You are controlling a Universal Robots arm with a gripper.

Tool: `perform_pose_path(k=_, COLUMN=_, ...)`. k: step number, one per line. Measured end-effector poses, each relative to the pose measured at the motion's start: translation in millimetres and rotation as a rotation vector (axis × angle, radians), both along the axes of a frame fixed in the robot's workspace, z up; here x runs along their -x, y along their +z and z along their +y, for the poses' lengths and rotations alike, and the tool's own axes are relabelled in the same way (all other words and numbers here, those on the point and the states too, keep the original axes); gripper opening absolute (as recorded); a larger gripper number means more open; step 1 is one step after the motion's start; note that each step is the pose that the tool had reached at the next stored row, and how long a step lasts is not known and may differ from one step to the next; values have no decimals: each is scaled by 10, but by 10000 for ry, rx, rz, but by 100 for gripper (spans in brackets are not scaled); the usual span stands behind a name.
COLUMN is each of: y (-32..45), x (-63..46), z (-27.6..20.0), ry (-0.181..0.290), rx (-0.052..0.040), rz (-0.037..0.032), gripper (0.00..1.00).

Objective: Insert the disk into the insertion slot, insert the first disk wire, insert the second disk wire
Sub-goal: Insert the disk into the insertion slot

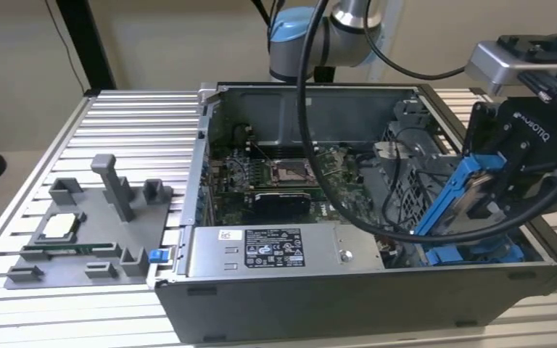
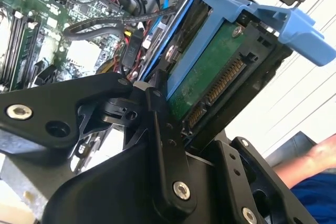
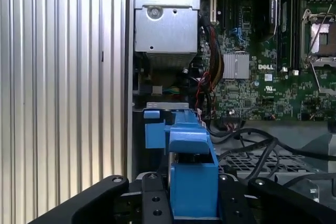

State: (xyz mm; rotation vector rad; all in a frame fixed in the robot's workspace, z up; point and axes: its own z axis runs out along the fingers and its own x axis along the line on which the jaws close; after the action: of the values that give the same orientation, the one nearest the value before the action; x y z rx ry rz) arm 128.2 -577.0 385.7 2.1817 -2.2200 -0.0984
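Observation:
My gripper [image 1: 489,194] is shut on the disk [image 1: 450,206], a drive in a bright blue carrier, and holds it steeply tilted over the open computer case at the exterior view's right. The second wrist view shows the disk's green circuit-board side [image 2: 210,77] and connector clamped between the black fingers [image 2: 160,124]. In the first wrist view the blue carrier [image 3: 191,177] stands between both fingers. The insertion slot [image 1: 472,254], with blue clips, lies just below the disk's lower end at the case's near right corner. Loose black wires [image 2: 131,45] hang inside the case beside the disk.
The grey power supply with a sticker [image 1: 269,250] fills the case's front. The motherboard [image 1: 278,174] lies behind it. A perforated metal cage [image 3: 252,162] with cables over it sits beside the slot. A grey fixture [image 1: 85,232] rests on the slatted table [image 1: 133,123]. A person's arm [image 2: 315,156] is nearby.

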Motion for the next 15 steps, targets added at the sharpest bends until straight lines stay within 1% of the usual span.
perform_pose_path(k=6, y=-101, x=-2, z=0, ry=1, rx=0, rz=14, gripper=0)
perform_pose_path(k=15, y=-104, x=-2, z=0, ry=1, rx=0, rz=14, gripper=0)
